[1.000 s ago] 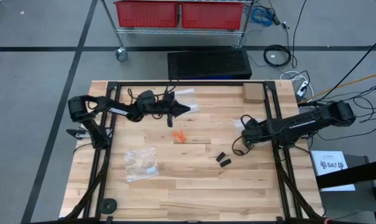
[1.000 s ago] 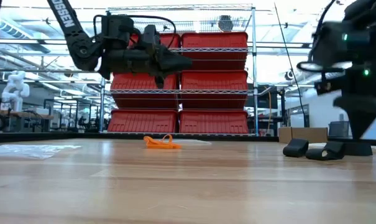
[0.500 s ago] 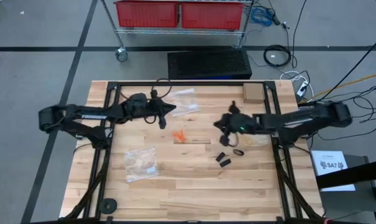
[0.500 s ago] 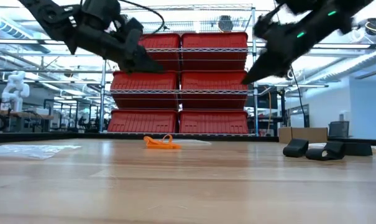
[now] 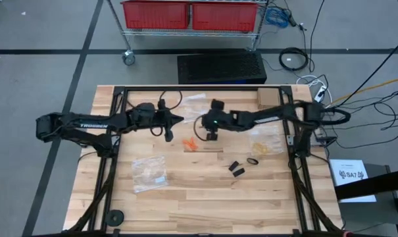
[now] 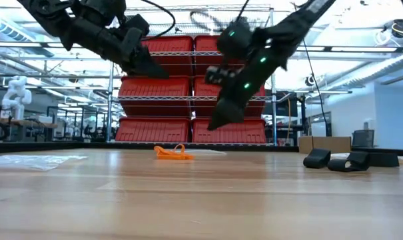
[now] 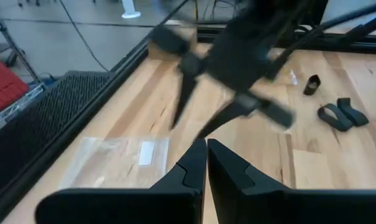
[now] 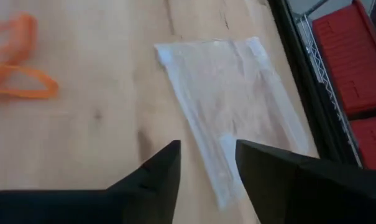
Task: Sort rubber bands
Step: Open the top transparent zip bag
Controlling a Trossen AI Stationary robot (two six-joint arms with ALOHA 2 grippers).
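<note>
The right gripper (image 5: 200, 125) hangs with fingers parted, empty, above the orange rubber bands (image 5: 191, 143) lying mid-table. The left gripper (image 5: 180, 119), fingers pressed together, hovers nearby. Black rubber bands (image 5: 237, 168) lie further right.

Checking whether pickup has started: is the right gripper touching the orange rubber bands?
Apart. The low view shows the right gripper in the air, above the orange rubber bands lying on the table.

high: overhead | low: tabletop-level (both see orange bands (image 5: 191, 143)) | wrists: close
</note>
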